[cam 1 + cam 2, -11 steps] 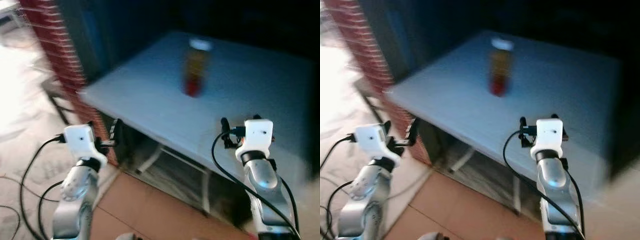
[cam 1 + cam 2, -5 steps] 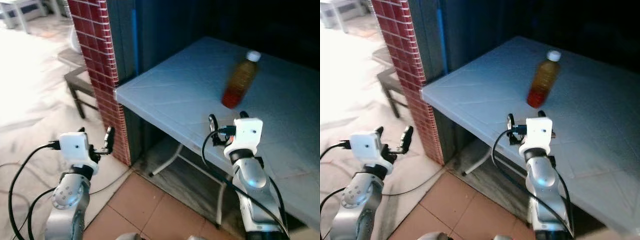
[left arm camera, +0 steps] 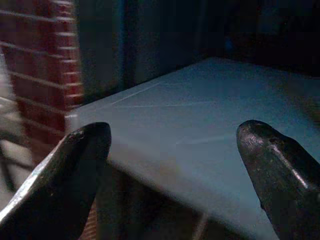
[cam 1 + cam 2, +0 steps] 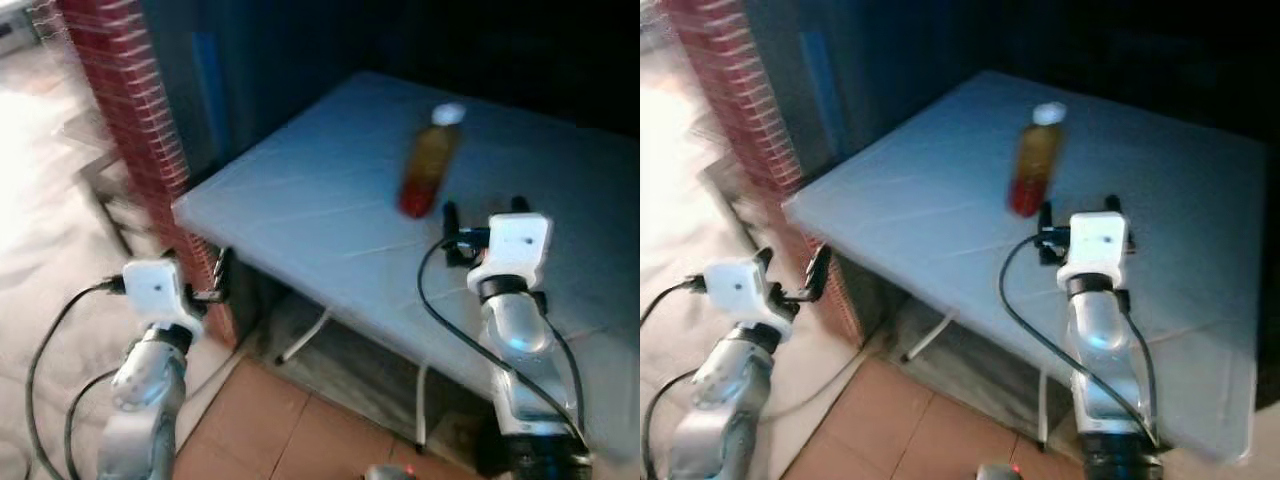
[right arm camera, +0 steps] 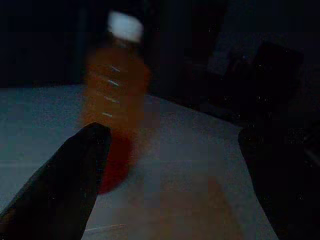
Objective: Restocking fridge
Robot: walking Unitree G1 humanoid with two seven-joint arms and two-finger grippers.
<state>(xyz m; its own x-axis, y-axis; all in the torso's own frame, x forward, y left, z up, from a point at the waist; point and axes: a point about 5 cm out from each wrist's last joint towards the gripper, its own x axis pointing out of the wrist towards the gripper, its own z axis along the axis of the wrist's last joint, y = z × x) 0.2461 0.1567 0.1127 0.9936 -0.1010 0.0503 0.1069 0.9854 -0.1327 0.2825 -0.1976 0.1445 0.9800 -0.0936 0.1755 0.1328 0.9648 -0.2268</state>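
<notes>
Bottle (image 4: 428, 162) of amber drink, white cap, reddish base, stands upright on the pale worktop (image 4: 300, 200), toward its far side. Right hand (image 5: 165, 165) hovers over the worktop just short of the bottle, fingers (image 5: 60, 185) spread wide, gripping nothing, the bottle ahead of the gap and nearer one finger. Left hand (image 3: 175, 170) hangs off the worktop's near corner, also wide and empty. Red brick pillar (image 4: 130, 110) rises beside that corner; tiled floor (image 4: 290, 430) lies below.

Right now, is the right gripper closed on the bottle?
No. The right gripper is open, short of the bottle, which stands free on the table.
</notes>
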